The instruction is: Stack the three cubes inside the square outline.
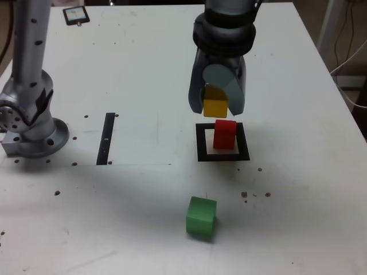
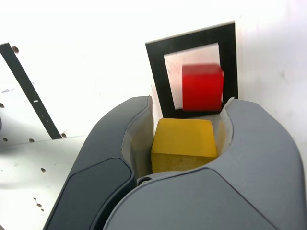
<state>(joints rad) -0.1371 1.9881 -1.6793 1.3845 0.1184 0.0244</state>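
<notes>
While the matte red cube sits within the flat black square outline, the grey gripper grips the yellow cube above, leaving that and the outlying matte green cube unstacked.

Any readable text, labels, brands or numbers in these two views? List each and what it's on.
No legible text on anything.
Small framed item, exterior view's far left corner: inner marks too small to read.
Black strip: pale specks, no readable characters.
</notes>
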